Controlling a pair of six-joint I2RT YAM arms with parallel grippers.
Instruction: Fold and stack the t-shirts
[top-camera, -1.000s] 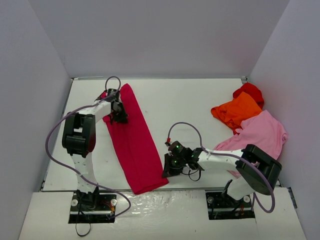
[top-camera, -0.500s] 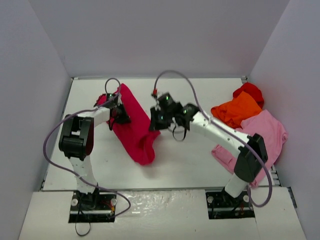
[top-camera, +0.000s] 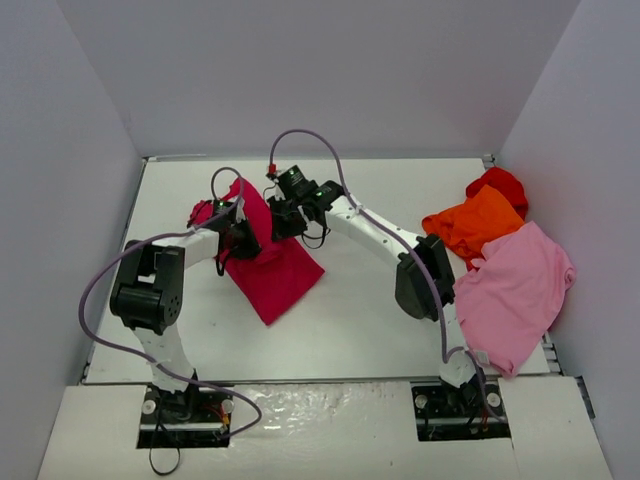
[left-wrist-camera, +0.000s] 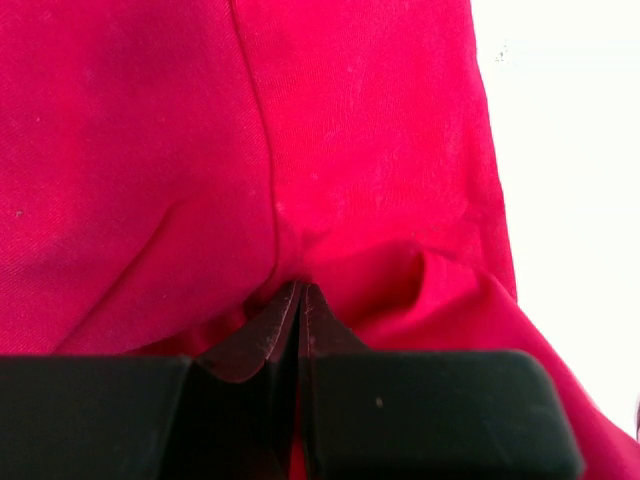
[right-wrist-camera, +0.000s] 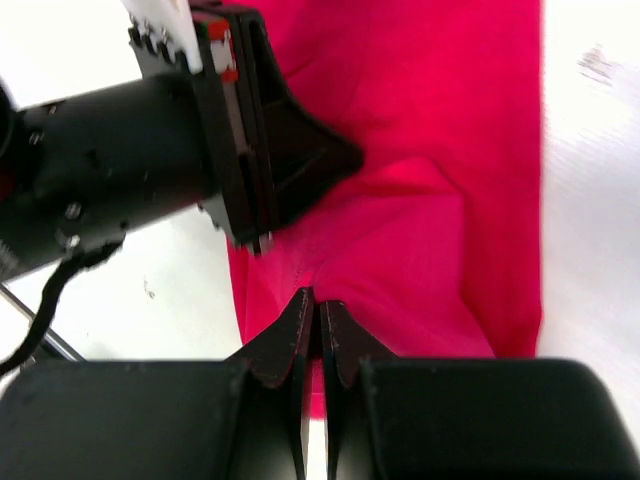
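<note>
The crimson-magenta t-shirt (top-camera: 278, 275) lies left of centre, partly doubled over on itself into a short slab. My left gripper (top-camera: 248, 240) is shut on its middle; in the left wrist view the closed tips (left-wrist-camera: 300, 292) pinch the crimson cloth (left-wrist-camera: 380, 130). My right gripper (top-camera: 274, 226) reaches across from the right and is shut on the same shirt right beside it. In the right wrist view its tips (right-wrist-camera: 317, 302) bite a fold of crimson cloth (right-wrist-camera: 450, 150), with the left gripper's black body (right-wrist-camera: 150, 150) just above.
At the right side lie an orange t-shirt (top-camera: 472, 222), a bright red one (top-camera: 500, 183) behind it, and a light pink one (top-camera: 515, 290) spread towards the front right. White walls close in the table (top-camera: 380, 330) on three sides.
My right gripper has carried the near end of the crimson shirt from the table's front up to about the shirt's middle, folding only the near part over. The left gripper has hardly moved.
</note>
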